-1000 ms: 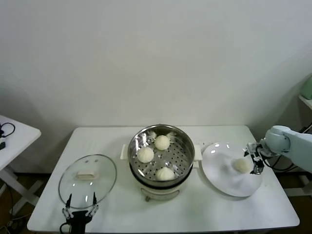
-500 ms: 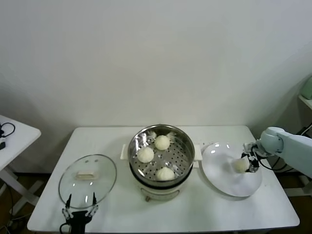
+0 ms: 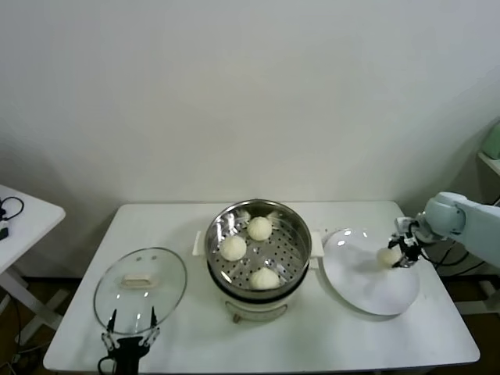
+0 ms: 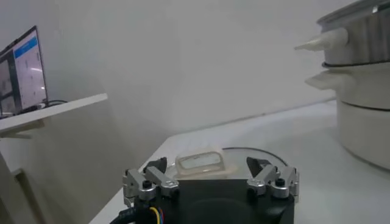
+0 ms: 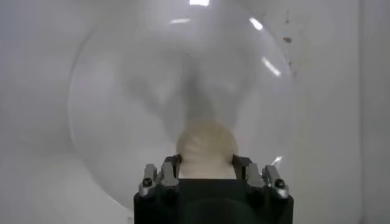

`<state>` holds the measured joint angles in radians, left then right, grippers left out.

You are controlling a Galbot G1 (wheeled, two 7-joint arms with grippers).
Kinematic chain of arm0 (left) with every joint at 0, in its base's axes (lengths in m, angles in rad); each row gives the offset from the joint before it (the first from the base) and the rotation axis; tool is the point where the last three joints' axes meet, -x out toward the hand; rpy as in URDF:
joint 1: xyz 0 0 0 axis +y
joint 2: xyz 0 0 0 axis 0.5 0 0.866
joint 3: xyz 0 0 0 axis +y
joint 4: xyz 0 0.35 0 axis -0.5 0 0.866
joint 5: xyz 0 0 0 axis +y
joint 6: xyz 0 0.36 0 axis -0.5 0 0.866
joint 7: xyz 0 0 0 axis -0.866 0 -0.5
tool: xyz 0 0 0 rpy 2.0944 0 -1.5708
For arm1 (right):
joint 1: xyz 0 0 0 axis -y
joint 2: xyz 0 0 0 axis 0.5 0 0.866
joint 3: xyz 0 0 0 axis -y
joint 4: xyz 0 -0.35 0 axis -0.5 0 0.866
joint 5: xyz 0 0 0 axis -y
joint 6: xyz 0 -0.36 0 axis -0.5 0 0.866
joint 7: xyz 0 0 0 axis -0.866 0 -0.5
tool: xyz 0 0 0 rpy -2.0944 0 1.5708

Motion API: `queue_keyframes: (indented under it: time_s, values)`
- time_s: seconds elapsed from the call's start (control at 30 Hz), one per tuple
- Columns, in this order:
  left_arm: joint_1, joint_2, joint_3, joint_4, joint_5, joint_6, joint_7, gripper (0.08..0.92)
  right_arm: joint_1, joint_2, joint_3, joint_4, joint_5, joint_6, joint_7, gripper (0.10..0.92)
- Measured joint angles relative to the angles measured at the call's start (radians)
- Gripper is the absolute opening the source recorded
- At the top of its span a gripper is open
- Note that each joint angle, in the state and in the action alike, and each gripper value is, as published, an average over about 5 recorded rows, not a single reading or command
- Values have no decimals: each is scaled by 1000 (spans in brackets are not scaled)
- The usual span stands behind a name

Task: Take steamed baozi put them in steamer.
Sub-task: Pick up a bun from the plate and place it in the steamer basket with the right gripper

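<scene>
The steamer [image 3: 214,234] stands mid-table, a shiny steel pot with a perforated tray holding three cream-white baozi [image 3: 260,227], [image 3: 233,248], [image 3: 265,278]. To its right, over the white plate [image 3: 367,293], my right gripper [image 3: 397,254] is shut on another baozi [image 3: 387,255]. In the right wrist view that bun [image 5: 206,146] sits pinched between the fingers of the right gripper [image 5: 206,163], with the plate [image 5: 122,115] below it. My left gripper [image 3: 129,322] is parked at the table's front left edge, open, just short of the glass lid.
A round glass lid [image 3: 141,291] with a white handle [image 4: 201,163] lies flat left of the steamer. The steamer's wall [image 4: 365,73] rises beside it in the left wrist view. A second white table [image 3: 19,215] stands at far left.
My right gripper has closed on the baozi on the plate and raised it slightly. The left arm has not moved.
</scene>
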<state>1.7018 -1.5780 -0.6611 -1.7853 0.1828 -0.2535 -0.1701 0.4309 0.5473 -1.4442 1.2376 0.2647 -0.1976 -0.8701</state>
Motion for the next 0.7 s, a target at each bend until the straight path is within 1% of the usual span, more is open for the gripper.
queue_keyframes:
  time_s: [0.23, 0.4, 0.57, 0.7]
  values:
    - [-4, 2, 11, -2, 0, -3, -3, 823, 311, 8, -205, 137, 166, -25, -21, 577]
    - [-9, 4, 19, -3, -1, -6, -3, 823, 502, 42, -290, 237, 302, -53, -20, 573]
    - [-10, 7, 22, -6, -3, -7, -3, 823, 609, 96, -312, 321, 418, -89, -4, 570]
    - [-11, 10, 19, -5, -6, -7, -3, 823, 641, 140, -303, 361, 474, -115, 13, 569]
